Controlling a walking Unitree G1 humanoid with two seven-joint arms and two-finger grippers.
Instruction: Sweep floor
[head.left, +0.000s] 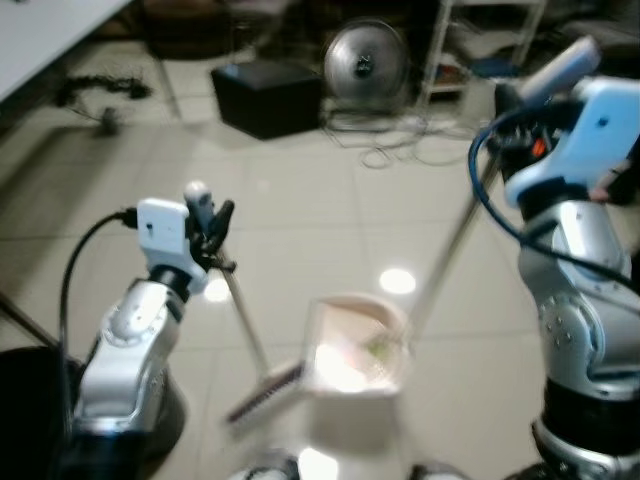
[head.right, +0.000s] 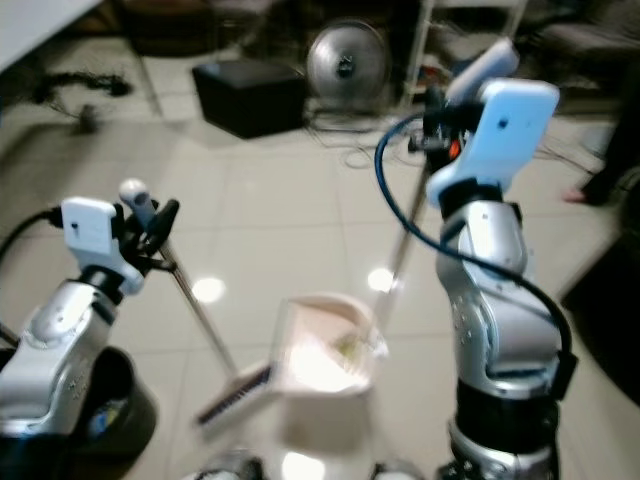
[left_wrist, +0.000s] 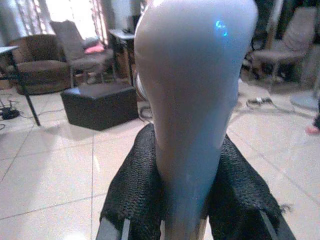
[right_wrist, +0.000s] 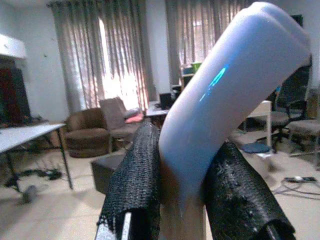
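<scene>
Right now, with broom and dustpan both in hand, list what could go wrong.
1. The dustpan already holds some debris; its long handle slants steeply up to the right pincer, so a tilt might spill it back onto the tiles.
2. The left pincer grips the broom near the very top of its handle, so control of the head may be loose.
3. Cables lie on the floor ahead by the fan; the broom could snag them.

Both arms are silver metal with rounded, jointed segments and pale wrist housings. A black cable (head.left: 80, 262) loops into the left arm's housing, and a blue cable (head.right: 395, 190) curves beside the right one. The fingers (left_wrist: 135, 190) are black with a woven, mesh-like surface.
</scene>
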